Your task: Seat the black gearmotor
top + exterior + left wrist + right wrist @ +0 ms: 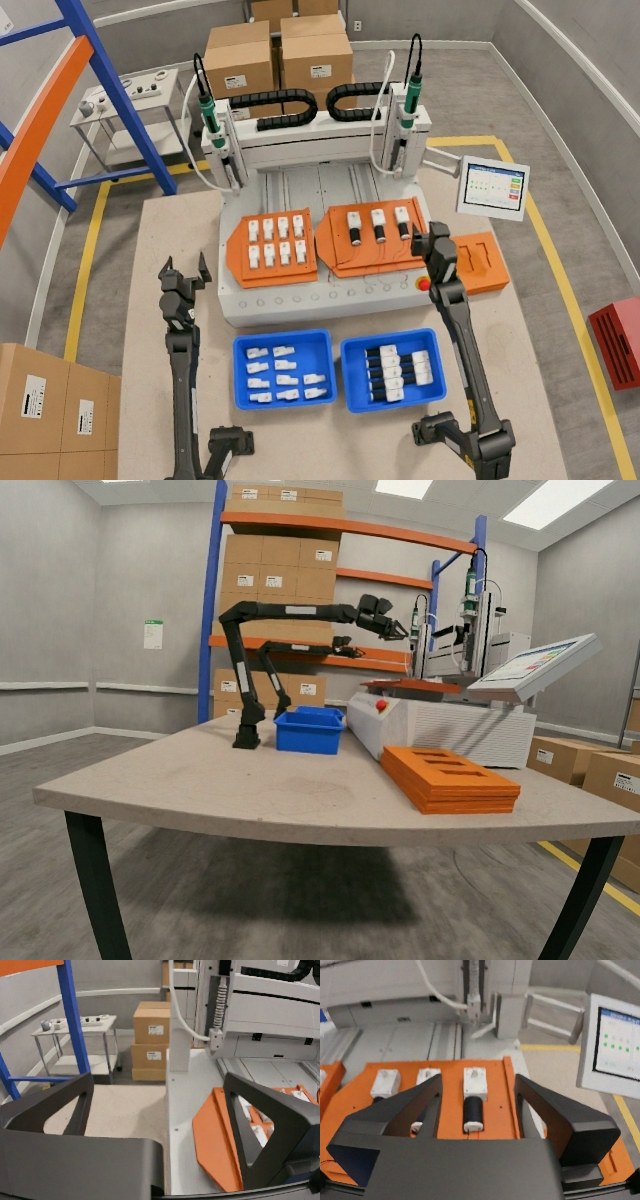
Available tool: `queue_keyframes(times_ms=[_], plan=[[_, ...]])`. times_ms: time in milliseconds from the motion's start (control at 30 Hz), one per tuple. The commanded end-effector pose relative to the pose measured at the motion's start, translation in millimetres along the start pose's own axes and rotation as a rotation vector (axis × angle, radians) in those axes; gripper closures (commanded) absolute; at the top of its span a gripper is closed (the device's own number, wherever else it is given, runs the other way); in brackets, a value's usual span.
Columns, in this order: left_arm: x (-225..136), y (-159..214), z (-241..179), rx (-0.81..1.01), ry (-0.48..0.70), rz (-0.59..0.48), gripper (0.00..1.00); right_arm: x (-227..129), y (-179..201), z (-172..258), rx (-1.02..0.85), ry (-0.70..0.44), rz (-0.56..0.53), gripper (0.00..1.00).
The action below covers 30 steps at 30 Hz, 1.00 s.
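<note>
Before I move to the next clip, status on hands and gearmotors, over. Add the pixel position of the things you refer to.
Left hand (185, 262) (159, 1080) open, off the machine. Right hand (424, 235) (478, 1080) part-open, holding nothing. Three black gearmotors on the fixture plate (343, 260) (450, 1066); none visibly tilted. No obstruction seen between right fingers.
</note>
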<state>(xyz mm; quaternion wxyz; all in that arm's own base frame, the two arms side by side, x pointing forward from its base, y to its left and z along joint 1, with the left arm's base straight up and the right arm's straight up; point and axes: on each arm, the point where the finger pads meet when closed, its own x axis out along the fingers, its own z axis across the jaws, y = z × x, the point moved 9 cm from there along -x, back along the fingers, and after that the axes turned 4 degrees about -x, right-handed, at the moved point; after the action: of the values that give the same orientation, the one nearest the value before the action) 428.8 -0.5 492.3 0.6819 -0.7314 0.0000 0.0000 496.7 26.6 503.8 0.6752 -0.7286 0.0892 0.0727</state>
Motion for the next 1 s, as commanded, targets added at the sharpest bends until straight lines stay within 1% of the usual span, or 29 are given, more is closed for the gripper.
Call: queue_keyframes(times_ms=[0, 167, 367, 433, 467, 500, 567, 600, 633, 667, 700, 867, 933, 967], plan=[[5.3, -25.7, -4.2, 0.012, 0.007, -0.058, 0.0, -17.2, 0.0, -14.0, -0.005, 0.01, -0.097, 0.46], [5.5, -30.7, -4.5, 0.012, 0.008, -0.069, 0.0, -44.7, 8.3, -27.2, -0.002, 0.009, -0.194, 0.46], [5.6, -36.2, -4.7, 0.012, 0.008, -0.081, 0.0, -64.1, 16.5, -31.7, -0.005, -0.001, -0.262, 0.46], [5.6, -36.2, -4.7, 0.012, 0.008, -0.081, 0.0, -64.1, 16.5, -31.7, -0.005, -0.001, -0.262, 0.46], [6.3, -24.2, -2.6, 0.006, 0.004, -0.049, 0.0, -61.6, 15.3, -30.8, 0.002, -0.007, -0.266, 0.46], [5.8, -34.0, -4.6, 0.012, 0.007, -0.067, 0.0, -62.3, 22.2, -33.8, -0.004, 0.0, -0.261, 0.46], [6.0, -35.0, -4.6, 0.012, 0.007, -0.063, 0.0, -66.5, 22.3, -34.8, -0.002, 0.001, -0.263, 0.46], [6.0, -35.0, -4.6, 0.012, 0.007, -0.063, 0.0, -55.2, 29.5, -33.7, 0.001, -0.003, -0.241, 0.46], [6.0, -36.9, -4.7, 0.012, 0.007, -0.062, 0.0, -69.3, 19.9, -35.1, 0.001, 0.004, -0.268, 0.46], [6.0, -36.9, -4.7, 0.012, 0.007, -0.062, 0.0, -71.1, 21.2, -35.8, 0.005, 0.007, -0.255, 0.46], [6.0, -36.9, -4.7, 0.012, 0.007, -0.062, 0.0, -73.5, 13.6, -36.4, 0.005, 0.007, -0.268, 0.46], [6.1, -39.0, -4.7, 0.012, 0.007, -0.063, 0.0, -75.2, 9.2, -29.1, -0.001, -0.009, -0.276, 0.46], [6.1, -40.1, -4.8, 0.012, 0.007, -0.065, 0.0, -63.8, 14.3, -26.3, -0.003, -0.015, -0.253, 0.46], [6.1, -40.1, -4.8, 0.012, 0.007, -0.065, 0.0, -63.8, 14.3, -26.3, -0.003, -0.015, -0.253, 0.46]])
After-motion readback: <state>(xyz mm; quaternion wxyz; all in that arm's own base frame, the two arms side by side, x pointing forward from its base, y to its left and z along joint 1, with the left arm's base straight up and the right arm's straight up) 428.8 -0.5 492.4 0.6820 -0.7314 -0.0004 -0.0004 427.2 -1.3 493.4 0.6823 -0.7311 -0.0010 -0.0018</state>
